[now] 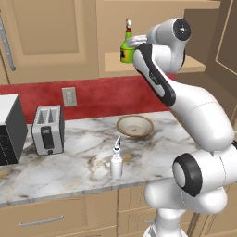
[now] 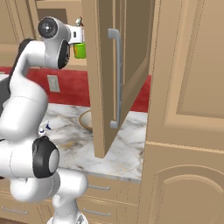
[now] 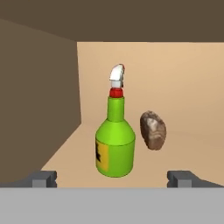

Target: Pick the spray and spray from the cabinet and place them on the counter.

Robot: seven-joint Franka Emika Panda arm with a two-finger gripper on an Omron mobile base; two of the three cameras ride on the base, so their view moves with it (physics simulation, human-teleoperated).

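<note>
The white spray bottle with a pale trigger nozzle [image 1: 116,162] already stands on the veined marble surface [image 1: 83,157], while the green, yellow-labelled one [image 3: 114,141] waits on the cabinet shelf [image 3: 183,153] before the released, empty claw [image 3: 112,178].

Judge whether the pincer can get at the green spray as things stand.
Probably yes: the open pincer faces the green spray upright on the shelf, nothing between them; the brown lump sits behind and aside.

No text is readable; the green spray's [image 3: 115,144] yellow label shows only a dark mark.
</note>
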